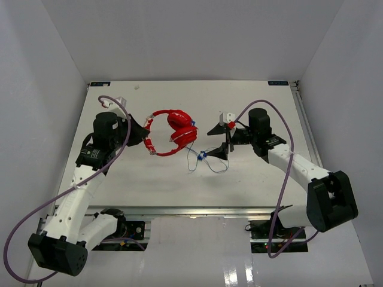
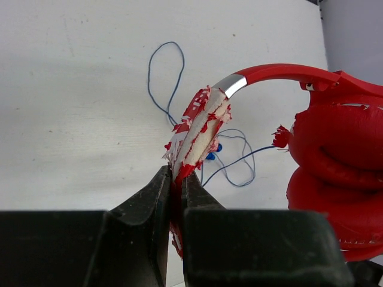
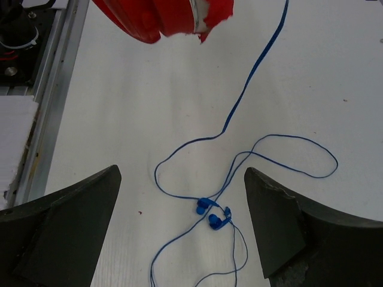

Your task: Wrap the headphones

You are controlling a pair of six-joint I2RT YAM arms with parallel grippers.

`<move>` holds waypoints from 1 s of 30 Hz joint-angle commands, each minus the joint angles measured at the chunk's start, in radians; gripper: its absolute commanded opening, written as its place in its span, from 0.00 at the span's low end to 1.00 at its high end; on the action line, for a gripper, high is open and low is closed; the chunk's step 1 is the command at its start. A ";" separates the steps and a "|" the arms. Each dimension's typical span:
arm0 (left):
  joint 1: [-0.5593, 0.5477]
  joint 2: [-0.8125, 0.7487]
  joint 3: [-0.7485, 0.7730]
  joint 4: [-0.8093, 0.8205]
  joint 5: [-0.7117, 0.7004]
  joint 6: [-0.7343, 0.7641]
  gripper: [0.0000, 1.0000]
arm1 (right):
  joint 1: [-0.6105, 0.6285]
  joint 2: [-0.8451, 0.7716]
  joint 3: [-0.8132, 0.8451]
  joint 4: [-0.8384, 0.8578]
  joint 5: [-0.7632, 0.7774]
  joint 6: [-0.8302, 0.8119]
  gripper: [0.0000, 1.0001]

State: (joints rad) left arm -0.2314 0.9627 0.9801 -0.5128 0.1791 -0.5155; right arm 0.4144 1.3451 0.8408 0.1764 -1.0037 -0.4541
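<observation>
The right gripper hangs with its two dark fingers spread wide and nothing caught between them; under that gap, on the white table, lie the small blue earbuds amid slack loops of the long thin blue cable; one strand leads away from the earbuds toward the red over-ear headphones, so it crosses the line along which these fingers would close. The left gripper is clamped tight on the flaking padded part of the red headband, the two earcups off to its right; whether they rest on the table I cannot tell. From above, the headphones sit between the arms, left of centre, the cable spilling toward the right arm; that arm is plainly the nearer to the earbuds, which I judge call for a short descent.
</observation>
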 commanded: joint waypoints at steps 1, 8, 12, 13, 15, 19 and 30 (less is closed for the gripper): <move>-0.001 -0.039 0.110 0.029 0.088 -0.070 0.00 | 0.037 0.106 -0.016 0.454 0.086 0.317 0.90; 0.000 -0.040 0.217 0.010 0.147 -0.125 0.00 | 0.101 0.270 0.025 0.725 0.044 0.637 0.90; -0.002 -0.032 0.249 0.018 0.168 -0.176 0.00 | 0.145 0.342 0.027 0.882 0.010 0.786 0.91; -0.001 -0.031 0.263 0.020 0.168 -0.182 0.00 | 0.155 0.356 0.023 0.918 -0.005 0.819 0.91; 0.000 -0.025 0.291 0.022 0.160 -0.195 0.00 | 0.174 0.380 0.001 0.990 -0.022 0.862 0.93; 0.000 -0.007 0.365 0.044 0.139 -0.247 0.00 | 0.193 0.397 -0.042 0.996 0.030 0.857 0.88; 0.000 0.053 0.425 0.191 -0.042 -0.499 0.00 | 0.187 0.282 -0.073 0.908 0.021 0.840 0.10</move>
State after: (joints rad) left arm -0.2314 0.9997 1.3724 -0.4494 0.2213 -0.8751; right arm 0.6049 1.7259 0.7655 1.0951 -0.9694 0.4033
